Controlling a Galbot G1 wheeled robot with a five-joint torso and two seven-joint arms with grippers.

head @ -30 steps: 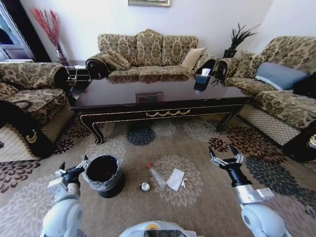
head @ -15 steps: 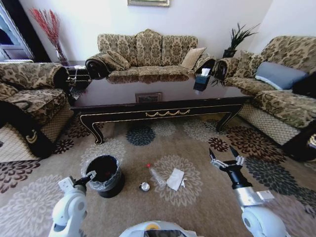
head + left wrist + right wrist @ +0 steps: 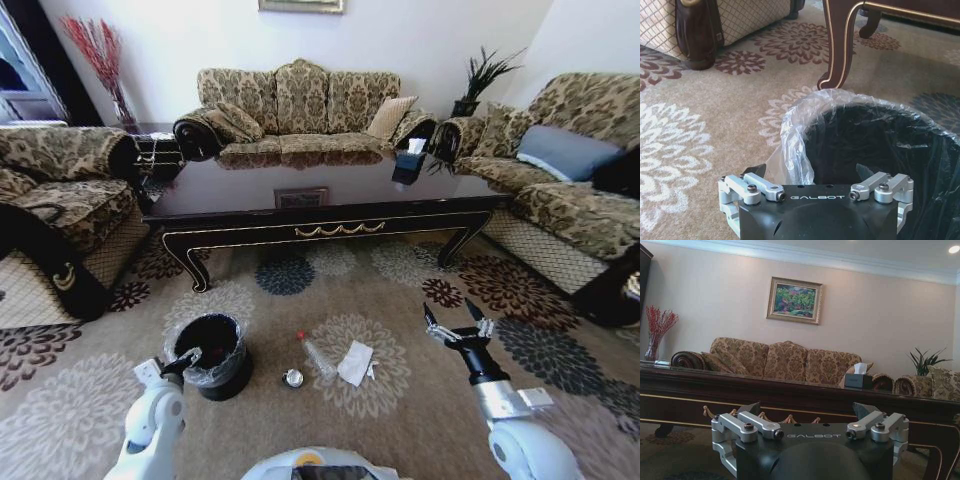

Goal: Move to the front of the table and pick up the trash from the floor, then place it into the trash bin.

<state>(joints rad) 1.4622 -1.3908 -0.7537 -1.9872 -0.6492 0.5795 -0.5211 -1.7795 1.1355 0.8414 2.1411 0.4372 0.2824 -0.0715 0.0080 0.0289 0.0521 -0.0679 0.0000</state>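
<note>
The trash lies on the floor (image 3: 420, 420) in front of the table (image 3: 330, 215): a clear bottle (image 3: 318, 357) with a red cap, a crumpled white paper (image 3: 355, 362) and a small silvery can (image 3: 292, 378). Left of them stands the black trash bin (image 3: 212, 352) with its bag folded over the rim. My left gripper (image 3: 190, 357) hovers open at the bin's near rim, and the left wrist view looks into the trash bin (image 3: 865, 135) over that gripper (image 3: 810, 170). My right gripper (image 3: 455, 325) is open and empty, raised to the right of the paper, facing the table (image 3: 790, 390).
Patterned sofas (image 3: 295, 110) ring the table on three sides. An armchair's dark wooden leg (image 3: 695, 30) and a curved table leg (image 3: 840, 45) stand just beyond the bin. A tissue box (image 3: 410, 160) sits on the table. Carpet stretches open around the trash.
My left arm has come down to the bin's near rim. The right gripper has sunk slightly. The trash and bin lie where they were.
</note>
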